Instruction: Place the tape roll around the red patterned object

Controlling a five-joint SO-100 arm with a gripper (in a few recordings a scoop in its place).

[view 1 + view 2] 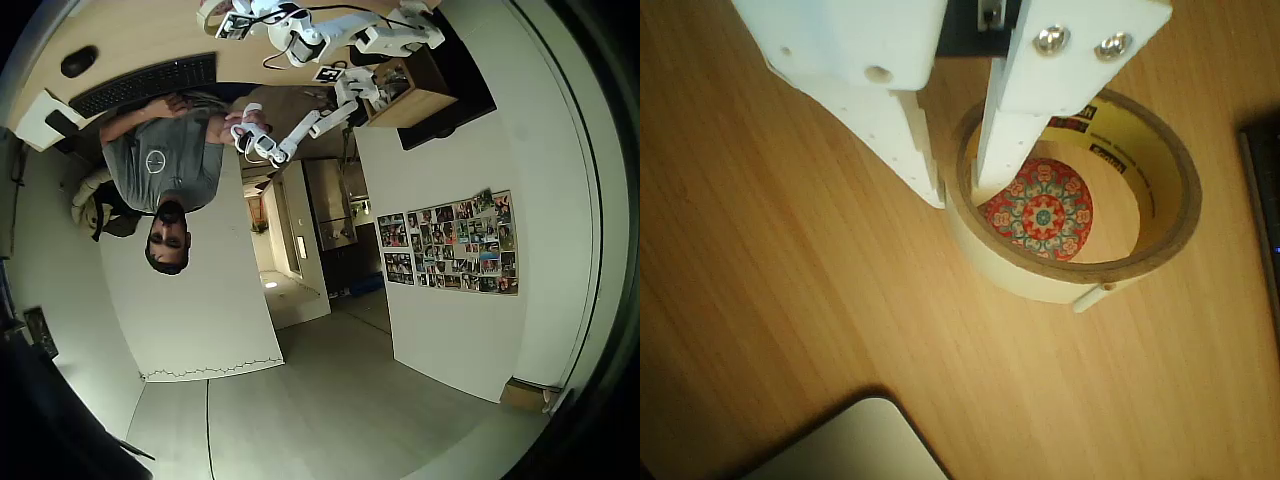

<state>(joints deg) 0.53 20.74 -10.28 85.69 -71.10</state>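
In the wrist view the tape roll (1080, 250), a cream-yellow ring with a brown cardboard core, lies on the wooden table. The red patterned object (1042, 215), a round disc with a mandala print, sits inside its hole. My gripper (958, 195) straddles the ring's left wall, with one white finger (910, 150) outside and the other finger (1002, 140) inside the hole. Both press on the wall, so the gripper is shut on it. The inner finger hides the disc's upper left edge. In the overhead view the gripper (232, 22) is at the top edge, over the table.
A dark keyboard (1265, 210) edge runs along the right of the wrist view, and a pale grey rounded slab (855, 445) lies at the bottom. In the overhead view a black keyboard (150, 85) and black mouse (78, 62) lie on the table, with a person (165, 160) beside it.
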